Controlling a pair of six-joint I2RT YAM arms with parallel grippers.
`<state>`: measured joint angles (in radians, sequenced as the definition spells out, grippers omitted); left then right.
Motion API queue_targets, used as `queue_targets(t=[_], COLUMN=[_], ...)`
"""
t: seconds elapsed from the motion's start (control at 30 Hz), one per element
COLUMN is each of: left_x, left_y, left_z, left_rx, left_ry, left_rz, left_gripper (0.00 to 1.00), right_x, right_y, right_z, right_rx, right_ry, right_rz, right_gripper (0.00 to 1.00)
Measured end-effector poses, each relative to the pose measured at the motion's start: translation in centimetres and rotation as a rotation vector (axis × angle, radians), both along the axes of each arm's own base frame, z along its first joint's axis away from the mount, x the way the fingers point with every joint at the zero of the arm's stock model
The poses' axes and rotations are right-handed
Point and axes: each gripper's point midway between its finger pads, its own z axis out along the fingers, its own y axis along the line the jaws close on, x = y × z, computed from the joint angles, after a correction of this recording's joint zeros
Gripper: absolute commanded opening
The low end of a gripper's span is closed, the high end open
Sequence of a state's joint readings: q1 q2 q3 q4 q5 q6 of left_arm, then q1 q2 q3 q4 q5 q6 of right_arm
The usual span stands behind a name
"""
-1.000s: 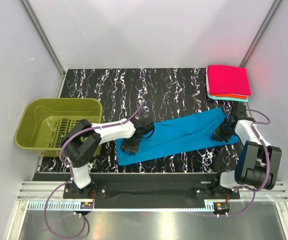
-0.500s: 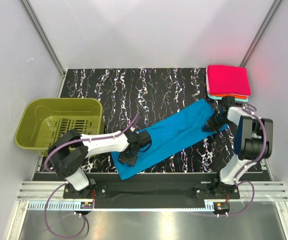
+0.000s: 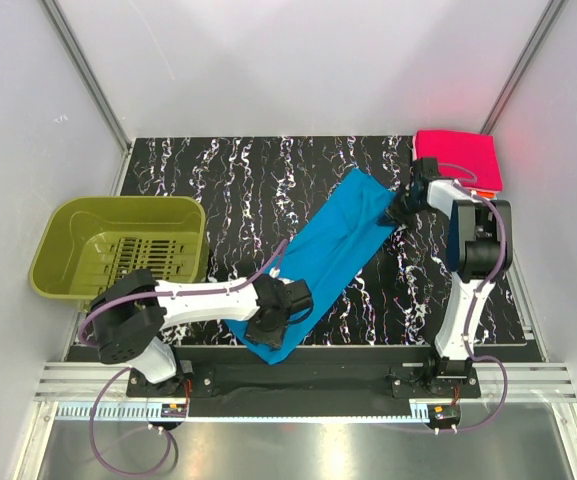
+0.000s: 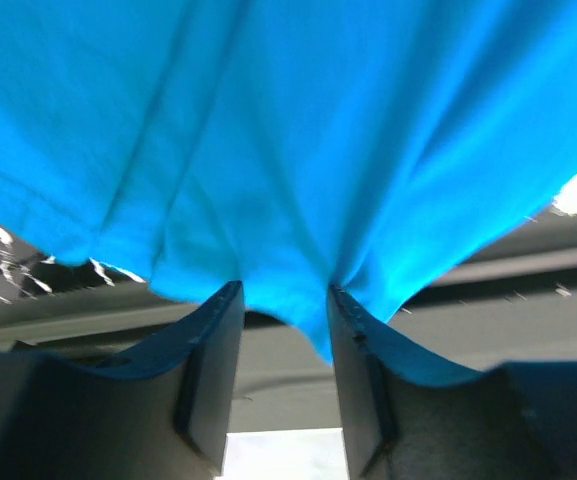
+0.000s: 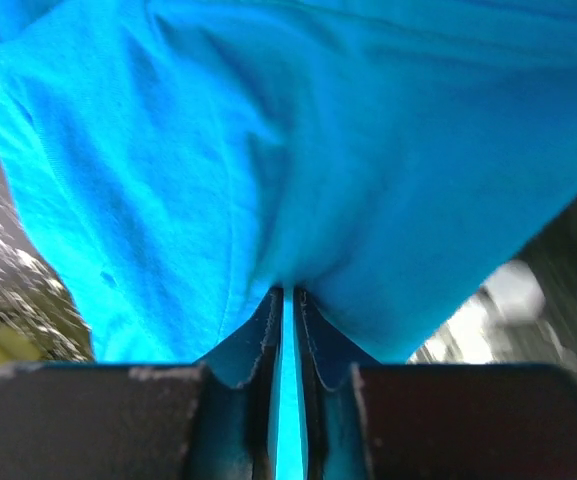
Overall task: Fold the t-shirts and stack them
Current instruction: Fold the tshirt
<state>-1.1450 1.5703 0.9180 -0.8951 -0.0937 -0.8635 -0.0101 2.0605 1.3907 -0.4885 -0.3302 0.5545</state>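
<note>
A blue shirt and a stack of folded shirts in sight on a black, white-veined desk (image 3: 218, 170).

Blue shirt (image 3: 333, 245) right of the basket (image 3: 53, 255), stretched into a long diagonal band. Near end just right of the basket's near right corner, at the desk's front edge. Far end well right of the basket, about level with its far rim.

Pink shirt (image 3: 458, 155) folded flat on top of the stack, farthest right of the basket and slightly beyond its far rim. Close to the blue shirt's far end; cannot tell whether touching.

Left pincer (image 3: 266, 330) at the blue shirt's near end. From the wrist view, fingers spread, blue hem draped across both tips and sagging into the gap, grey surface visible below.

Right pincer (image 3: 404, 207) at the far end, fingers pressed almost together, pinching a thin fold of blue cloth.

Left arm (image 3: 198, 298), white with a purple cable, low between basket and blue shirt, its elbow in front of the middle of the basket's near edge. Right arm (image 3: 473, 250) reaching back, far right of the basket, covering the pink shirt's near left edge.

Basket olive-green, open-topped, only its slotted floor on show inside.
</note>
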Motion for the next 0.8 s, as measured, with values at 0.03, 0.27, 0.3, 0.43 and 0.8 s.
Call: queue_targets(t=[0.03, 0.27, 0.3, 0.43, 0.8], left_x=[-0.2, 0.4, 0.5, 0.8, 2.3], left_y=[-0.4, -5.5, -6.5, -9.1, -9.5], left_z=[0.2, 3.5, 4.1, 5.2, 5.6], left_rx=[-0.008, -0.146, -0.17, -0.226, -0.187], left_ry=[-0.002, -0.046, -0.048, -0.048, -0.056], left_rz=[-0.004, -0.004, -0.007, -0.019, -0.085], left_gripper=[0.46, 0.47, 0.48, 0.48, 0.48], right_x=[0.7, 6.9, 7.7, 11.1, 15.1], right_y=[0.1, 0.8, 0.8, 1.1, 1.8], right_z=[0.0, 0.3, 0.3, 0.4, 0.7], right_rx=[0.009, 0.039, 0.041, 0.048, 0.077], right_ry=[-0.009, -0.102, -0.115, -0.174, -0.258], right_rz=[0.004, 0.046, 0.054, 0.092, 0.156], right_gripper=[0.15, 0.15, 0.15, 0.16, 0.18])
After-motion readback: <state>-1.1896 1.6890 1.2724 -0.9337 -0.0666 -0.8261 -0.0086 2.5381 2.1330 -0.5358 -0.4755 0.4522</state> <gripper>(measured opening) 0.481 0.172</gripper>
